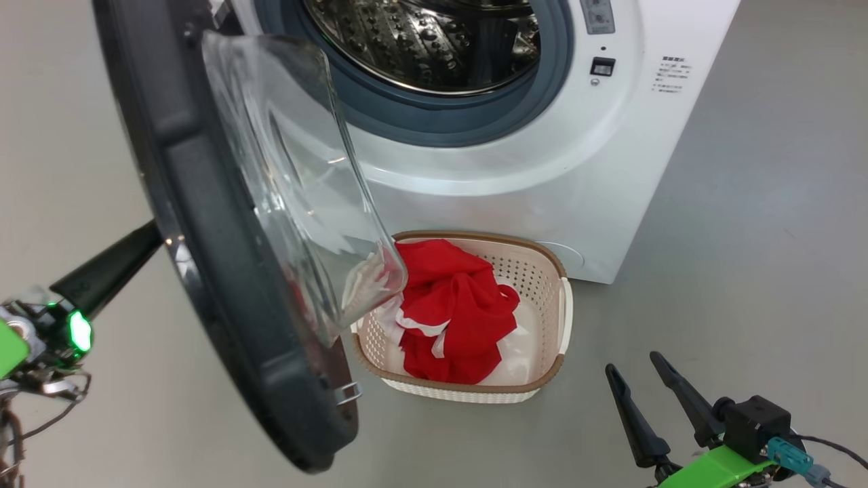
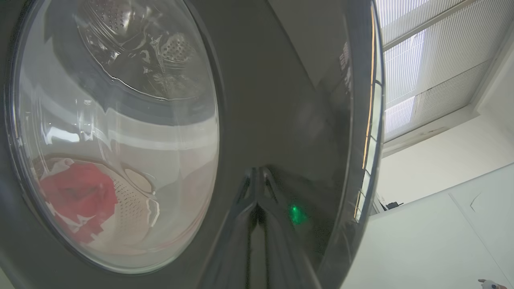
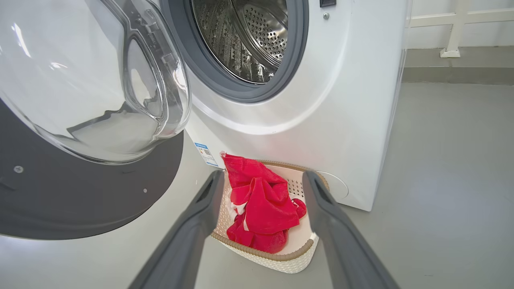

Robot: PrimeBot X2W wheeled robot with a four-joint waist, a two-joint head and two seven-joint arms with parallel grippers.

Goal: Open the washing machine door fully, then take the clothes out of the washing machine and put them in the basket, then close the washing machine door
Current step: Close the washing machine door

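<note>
Clothes lay in basket, drum bare. My left gripper, pinched shut, pressed door outer face; right gripper hung wide. Risk: skid on gloss, door left unlatched.

So that's just one washer, one round door, one basket and one heap of red clothes.

Floor: smooth pale grey floor, faintly glossy.
Band: darker grey strip along the floor's far edge.
Rail: white painted frame with a footed upright, just above that strip.
Panels: white ribbed translucent panels, beside plain white walls.
</note>
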